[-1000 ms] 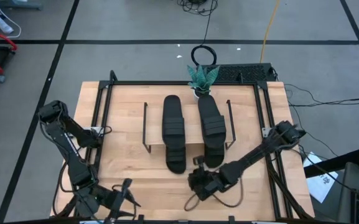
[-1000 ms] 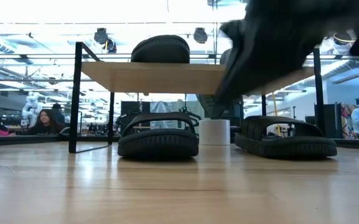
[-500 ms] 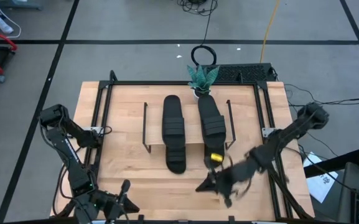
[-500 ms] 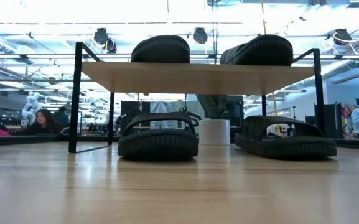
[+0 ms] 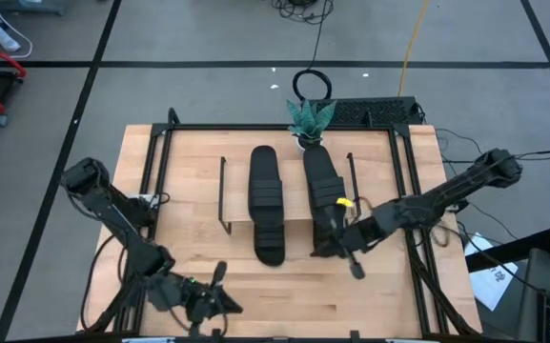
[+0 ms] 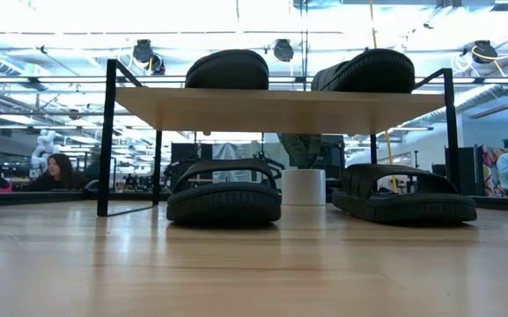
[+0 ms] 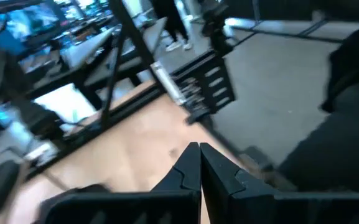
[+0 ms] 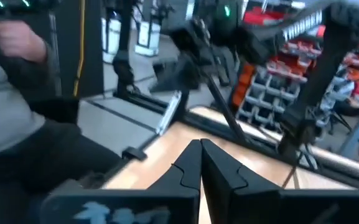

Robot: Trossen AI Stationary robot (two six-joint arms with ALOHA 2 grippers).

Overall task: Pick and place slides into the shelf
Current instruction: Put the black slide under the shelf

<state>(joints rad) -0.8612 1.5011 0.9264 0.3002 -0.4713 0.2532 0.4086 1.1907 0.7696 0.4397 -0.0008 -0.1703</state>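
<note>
The shelf stands mid-table, a light wood board on thin black side frames. Two black slides lie on its board, soles down; from above they show side by side. Two more slides rest on the tabletop under the board. My right gripper is shut and empty, above the near end of the right top slide; its shut fingers show in its wrist view. My left gripper is shut and empty near the table's near edge.
A small potted plant in a white pot stands behind the shelf. A black frame runs round the tabletop. Bare table lies between the shelf and the near edge. People sit in the room beyond.
My right gripper has gone from the table's near edge toward the far edge and the right, up to the near end of the right top slide, and has left the low view. My left gripper has moved toward the table's right along the near edge. The slides have stayed put.
</note>
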